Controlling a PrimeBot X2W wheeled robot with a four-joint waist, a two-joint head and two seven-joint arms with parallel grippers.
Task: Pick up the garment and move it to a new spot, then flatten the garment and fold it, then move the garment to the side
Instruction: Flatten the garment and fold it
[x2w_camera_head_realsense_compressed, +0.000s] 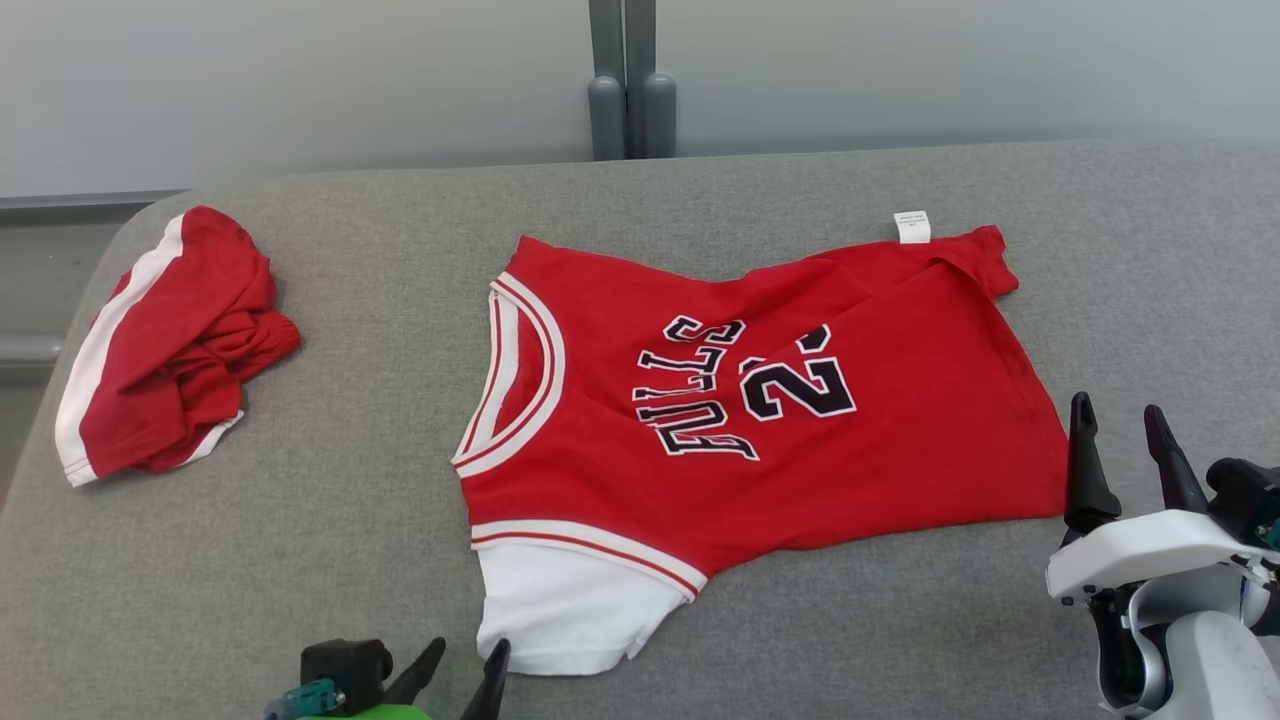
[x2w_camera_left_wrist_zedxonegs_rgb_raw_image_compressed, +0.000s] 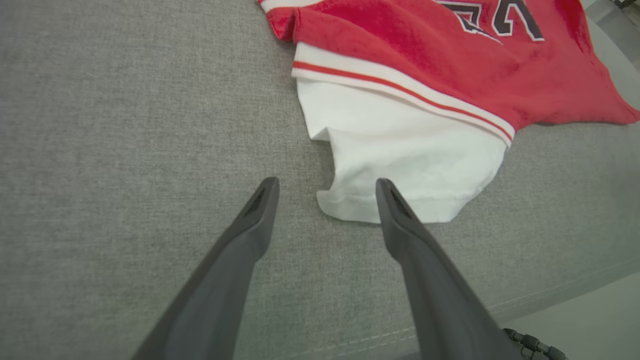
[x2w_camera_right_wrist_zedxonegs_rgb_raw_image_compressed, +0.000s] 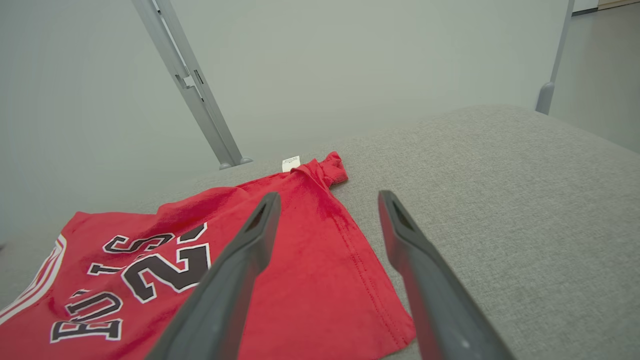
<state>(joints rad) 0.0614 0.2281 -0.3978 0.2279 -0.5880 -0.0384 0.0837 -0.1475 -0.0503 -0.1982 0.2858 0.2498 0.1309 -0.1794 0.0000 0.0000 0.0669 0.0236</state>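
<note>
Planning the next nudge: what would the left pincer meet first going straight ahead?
Probably the jersey's white sleeve: the open left pincer points at its hem, close ahead. Height over the grey cushion is unclear, so it might touch that first.

Left end effector wide apart; right end effector likewise, seemingly hovering.

The red jersey bears black, white-edged chest lettering reading "BULLS", broken by a crease. Beside the word stand the number 2 and part of a second digit. The print on the white tag at the jersey's edge is too small to read.
</note>
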